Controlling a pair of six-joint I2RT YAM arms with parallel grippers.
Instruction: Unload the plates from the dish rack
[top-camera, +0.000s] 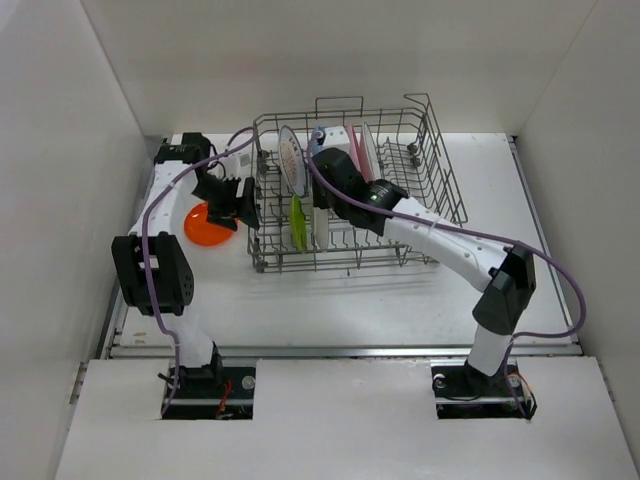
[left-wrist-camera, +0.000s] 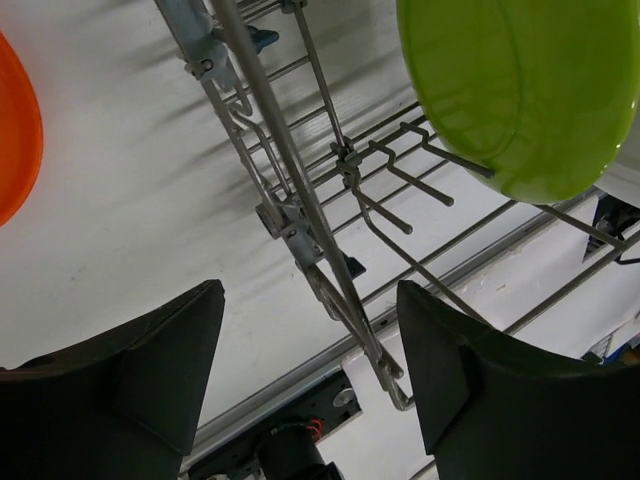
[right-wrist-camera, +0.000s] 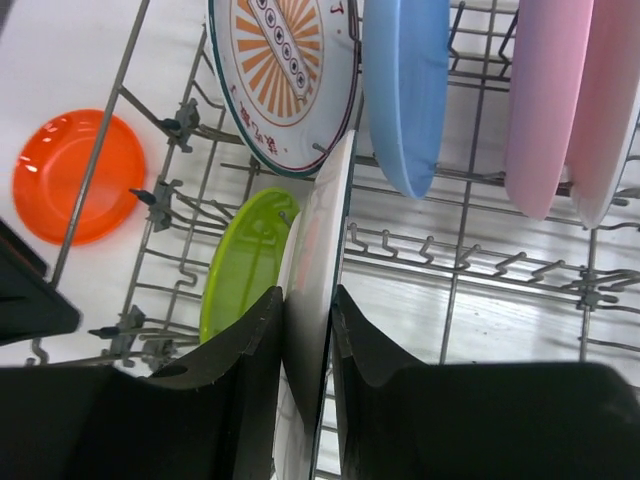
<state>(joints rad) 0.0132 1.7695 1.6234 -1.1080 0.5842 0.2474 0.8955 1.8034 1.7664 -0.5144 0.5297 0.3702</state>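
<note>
The grey wire dish rack (top-camera: 443, 160) stands at the table's back. In it stand a lime green plate (right-wrist-camera: 240, 265), a white plate with an orange sunburst print (right-wrist-camera: 285, 80), a blue plate (right-wrist-camera: 405, 90) and two pink-looking plates (right-wrist-camera: 545, 100). My right gripper (right-wrist-camera: 305, 300) is inside the rack, shut on the rim of an upright white plate (right-wrist-camera: 322, 230) next to the lime one. A small orange plate (top-camera: 208, 224) lies flat on the table left of the rack. My left gripper (left-wrist-camera: 310, 300) is open and empty, just outside the rack's left wall (left-wrist-camera: 290, 170).
White walls close in the table on the left, back and right. The rack's tall wire sides and upright tines surround the right gripper. The orange plate also shows in the left wrist view (left-wrist-camera: 15, 130), beside the left gripper.
</note>
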